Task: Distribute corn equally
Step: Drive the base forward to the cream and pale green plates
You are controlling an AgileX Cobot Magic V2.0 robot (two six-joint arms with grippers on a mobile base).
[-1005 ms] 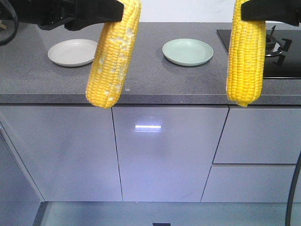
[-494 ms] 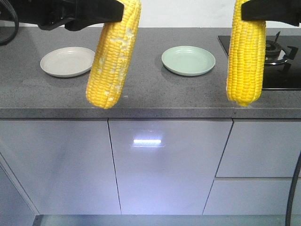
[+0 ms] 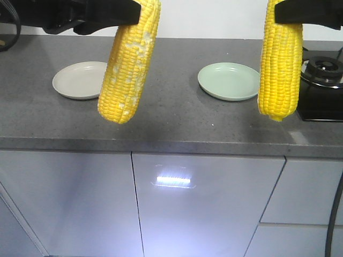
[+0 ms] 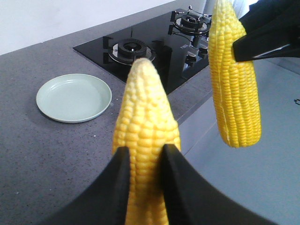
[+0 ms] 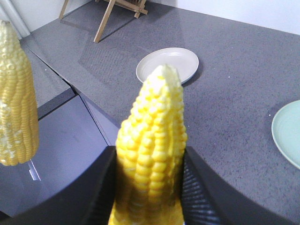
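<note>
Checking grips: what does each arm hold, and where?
The left gripper clamps the left corn cob, the right gripper the right corn cob, each near its upper end.

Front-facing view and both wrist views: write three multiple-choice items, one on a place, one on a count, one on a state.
1. In the front-facing view, where on the counter does the green plate lie relative to the white plate?
A) on top of it
B) to its right
C) to its left

2. How many corn cobs are in view?
A) two
B) one
C) four

3. The left end effector is:
A) open over a plate
B) shut on a plate
C) shut on a cob

Answers:
1 B: the plates lie apart, the green one further right.
2 A: the left cob and the right cob, both held aloft.
3 C: its fingers press both sides of the left cob.
</note>
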